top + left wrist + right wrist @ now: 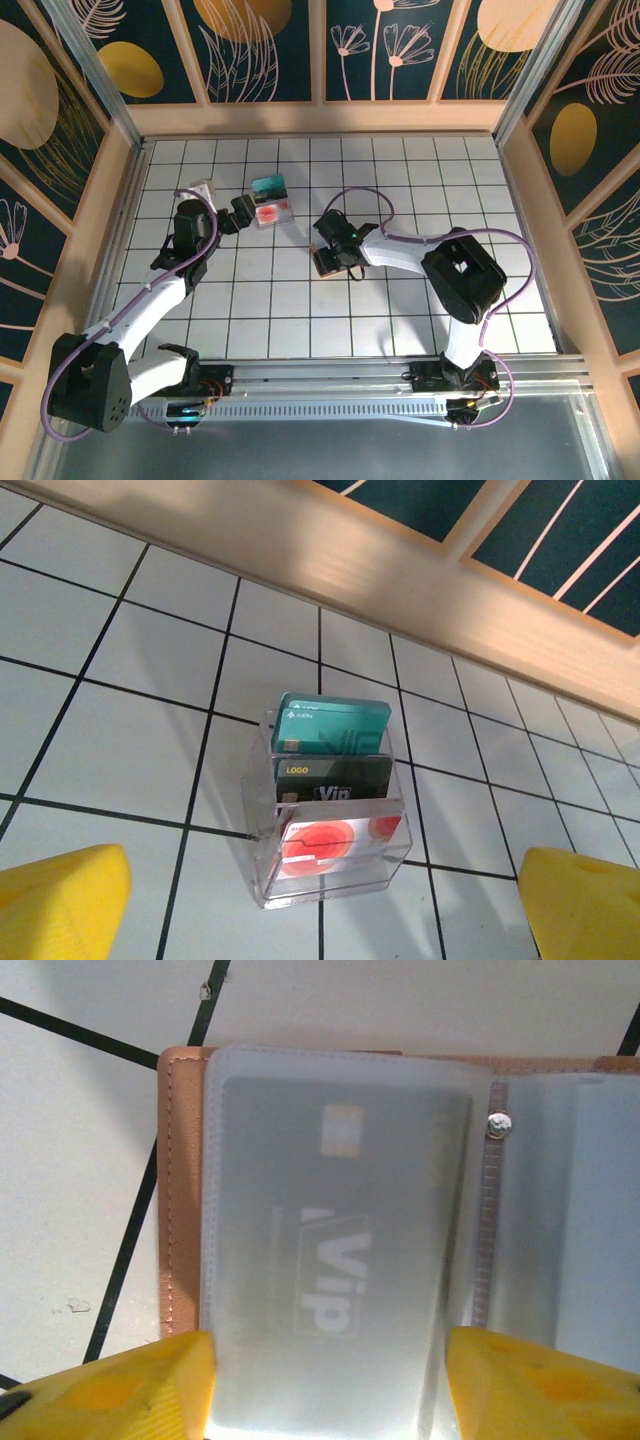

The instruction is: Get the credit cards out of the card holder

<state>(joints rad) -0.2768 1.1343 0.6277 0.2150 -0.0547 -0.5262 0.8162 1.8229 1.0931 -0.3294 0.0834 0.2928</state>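
Observation:
The card holder (180, 1180), a tan-pink wallet, lies open on the white tiles, and it is under my right gripper (333, 245) in the top view. A dark credit card (340, 1230) marked "Vip" sits inside its frosted sleeve. My right gripper (330, 1385) is open, one yellow fingertip (130, 1390) at each side of the sleeve's near end. Other credit cards stand in a clear stand (258, 825): teal (335, 725), dark (335, 778), red-and-white (330, 842). My left gripper (325, 905) is open wide, just short of the stand, holding nothing.
The clear stand (271, 200) is near the back of the tiled floor, left of centre, with the wallet (324, 264) to its right and nearer. Wooden walls (320, 118) ring the work area. A second frosted sleeve (590, 1210) lies right of the wallet's rivet (498, 1125).

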